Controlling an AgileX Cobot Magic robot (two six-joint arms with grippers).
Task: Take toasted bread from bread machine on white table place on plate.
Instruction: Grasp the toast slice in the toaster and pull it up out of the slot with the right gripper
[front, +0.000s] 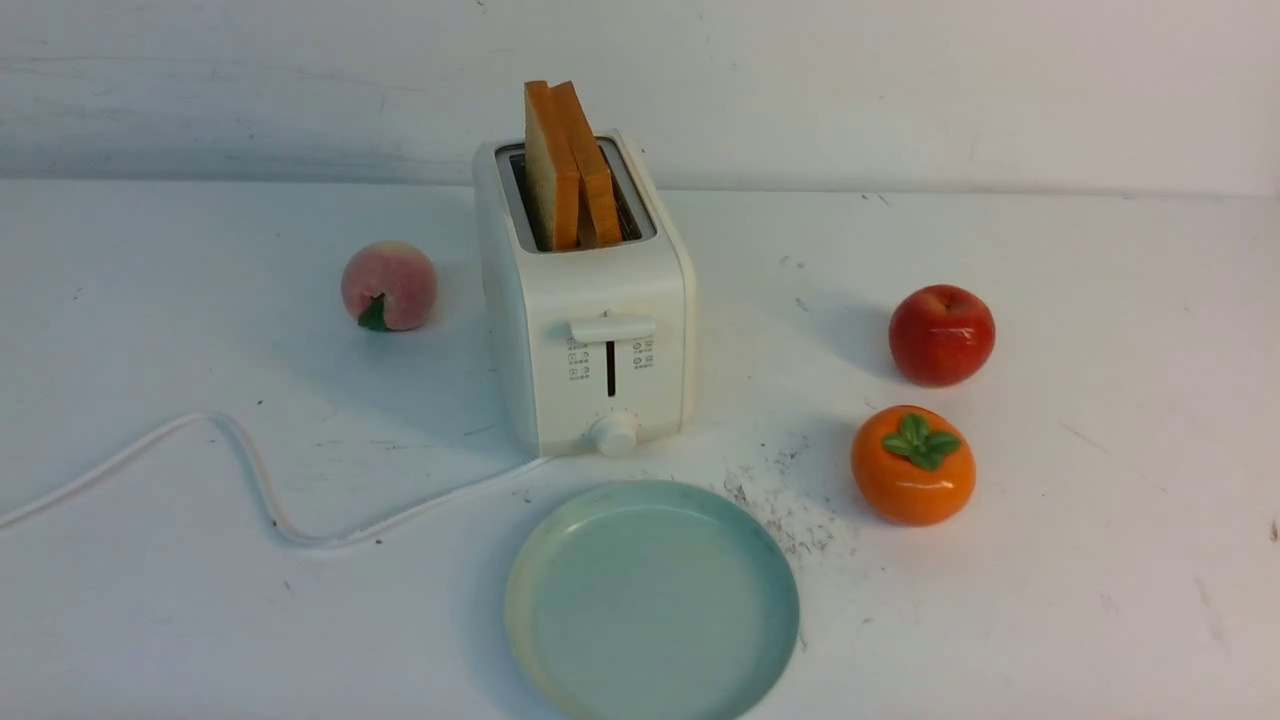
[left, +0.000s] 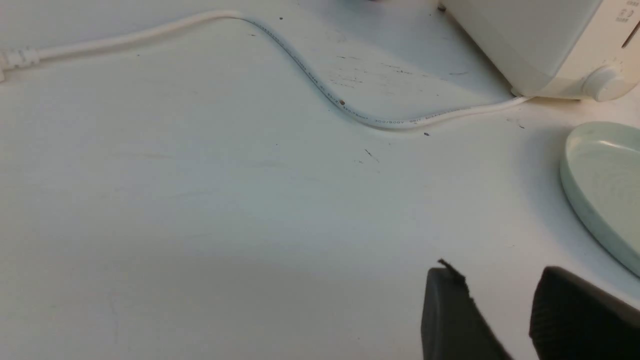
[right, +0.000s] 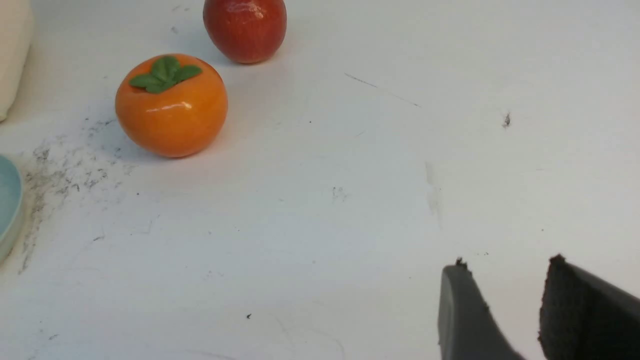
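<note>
Two slices of toasted bread (front: 565, 165) stand upright in the slots of the cream-white bread machine (front: 590, 330) at the middle of the white table (front: 1100, 560). In front of it lies the pale blue-green plate (front: 650, 600), bare. Neither arm shows in the front view. My left gripper (left: 500, 280) hovers open over bare table, with the plate's rim (left: 600, 200) and the bread machine's corner (left: 550, 45) beyond it. Over bare table right of the fruit, my right gripper (right: 505, 272) is open, nothing between its fingers.
A white cord (front: 250, 480) snakes left from the bread machine across the table. A peach (front: 388, 285) sits left of the machine. A red apple (front: 941, 334) and an orange persimmon (front: 913, 465) sit to the right. Dark crumbs (front: 790, 510) lie between plate and persimmon.
</note>
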